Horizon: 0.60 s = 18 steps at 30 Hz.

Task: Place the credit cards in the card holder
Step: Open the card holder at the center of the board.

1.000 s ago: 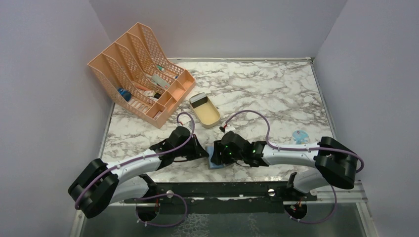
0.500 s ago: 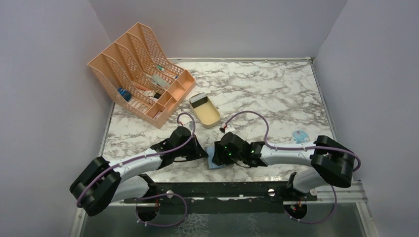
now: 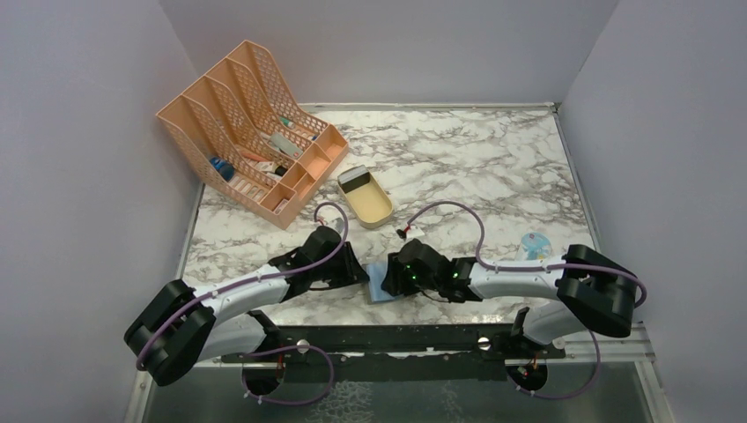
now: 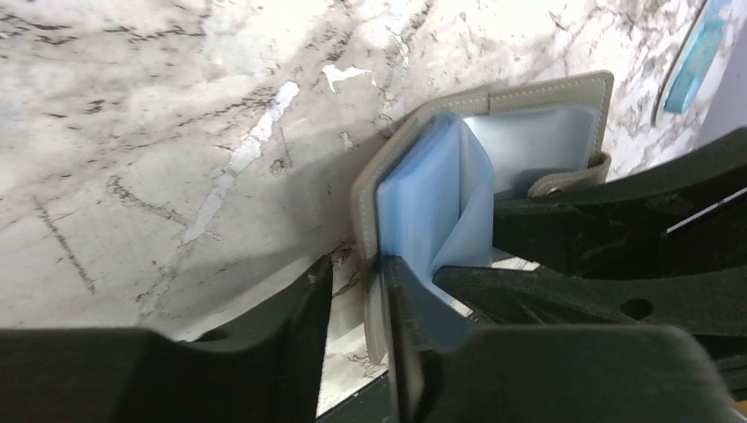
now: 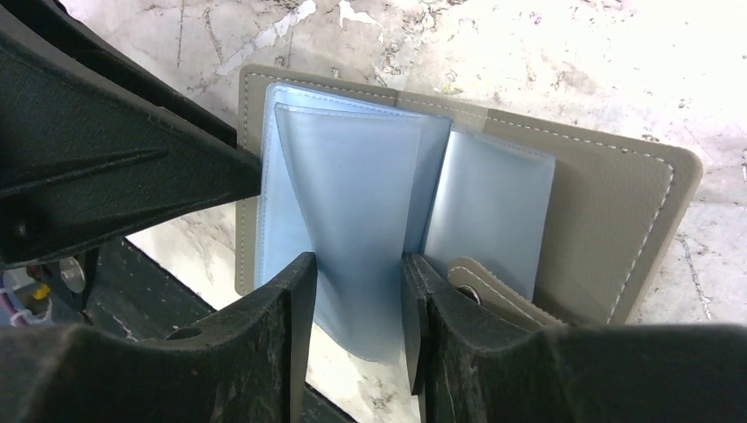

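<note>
The grey card holder (image 3: pixel 379 284) lies open on the marble near the front edge, its blue-grey pockets up. In the left wrist view, my left gripper (image 4: pixel 357 300) straddles the left cover of the card holder (image 4: pixel 528 97); one finger touches its inner side and a strip of marble shows by the other. In the right wrist view, my right gripper (image 5: pixel 357 291) is open with one loose blue pocket leaf standing between its fingers, over the card holder (image 5: pixel 608 203). A flat dark-and-whitish thing (image 3: pixel 356 180), likely the credit cards, lies in the tan tray.
The tan oval tray (image 3: pixel 374 207) sits just behind the grippers. A peach mesh file rack (image 3: pixel 251 123) with small items stands at the back left. A small blue round thing (image 3: pixel 535 242) lies at the right. The black front rail is right beside the card holder.
My right gripper has shifted slightly to the right and more of the blue pockets shows in the top view. My left arm has barely moved.
</note>
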Each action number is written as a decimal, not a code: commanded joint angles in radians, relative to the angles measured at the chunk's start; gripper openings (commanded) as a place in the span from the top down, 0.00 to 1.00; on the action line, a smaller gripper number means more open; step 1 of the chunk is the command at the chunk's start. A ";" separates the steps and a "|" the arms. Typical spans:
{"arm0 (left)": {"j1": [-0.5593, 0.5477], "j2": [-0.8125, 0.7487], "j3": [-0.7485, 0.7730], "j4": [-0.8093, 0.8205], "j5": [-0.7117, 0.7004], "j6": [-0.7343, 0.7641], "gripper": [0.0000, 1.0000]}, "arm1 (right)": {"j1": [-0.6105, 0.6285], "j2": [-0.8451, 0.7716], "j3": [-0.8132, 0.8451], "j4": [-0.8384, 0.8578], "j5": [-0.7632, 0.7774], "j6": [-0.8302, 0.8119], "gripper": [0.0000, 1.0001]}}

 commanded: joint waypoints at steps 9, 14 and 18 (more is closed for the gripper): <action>0.007 -0.048 0.082 -0.016 0.016 -0.036 0.46 | -0.003 -0.024 -0.032 0.060 -0.019 0.062 0.63; 0.007 -0.056 0.095 -0.001 0.021 -0.052 0.41 | -0.005 -0.032 -0.035 0.059 -0.011 0.062 0.64; 0.008 -0.062 0.089 0.035 0.024 -0.070 0.39 | -0.005 -0.031 -0.035 0.057 -0.014 0.064 0.64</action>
